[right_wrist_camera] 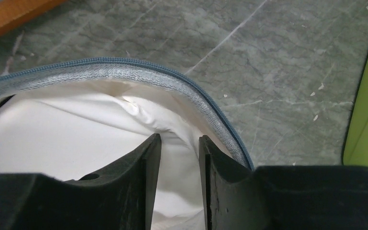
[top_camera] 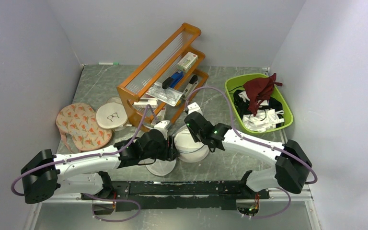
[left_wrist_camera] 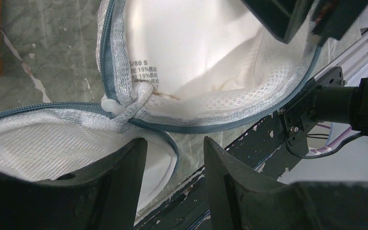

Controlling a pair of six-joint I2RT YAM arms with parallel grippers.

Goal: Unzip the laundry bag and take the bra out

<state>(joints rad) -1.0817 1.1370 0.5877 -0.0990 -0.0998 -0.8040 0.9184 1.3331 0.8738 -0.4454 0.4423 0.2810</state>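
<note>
The white mesh laundry bag [top_camera: 194,151] lies unzipped at the table's near middle, its two bowl halves side by side and joined at a hinge loop [left_wrist_camera: 124,106]. Its dark zipper rim also shows in the left wrist view [left_wrist_camera: 220,122] and in the right wrist view [right_wrist_camera: 124,74]. A white padded cloth with a printed size label [left_wrist_camera: 182,43] lies inside one half. No red bra is in view. My left gripper [left_wrist_camera: 175,141] is half open, the other half's rim between its fingers. My right gripper [right_wrist_camera: 178,139] is open, its fingers inside the bag half over white cloth.
An orange rack [top_camera: 165,72] with small items stands just behind the bag. A green bin [top_camera: 287,122] with a dark maroon cloth [top_camera: 258,88] and white and black clothes sits at the right. A floral pad [top_camera: 81,125] and a flat white case [top_camera: 111,116] lie at the left.
</note>
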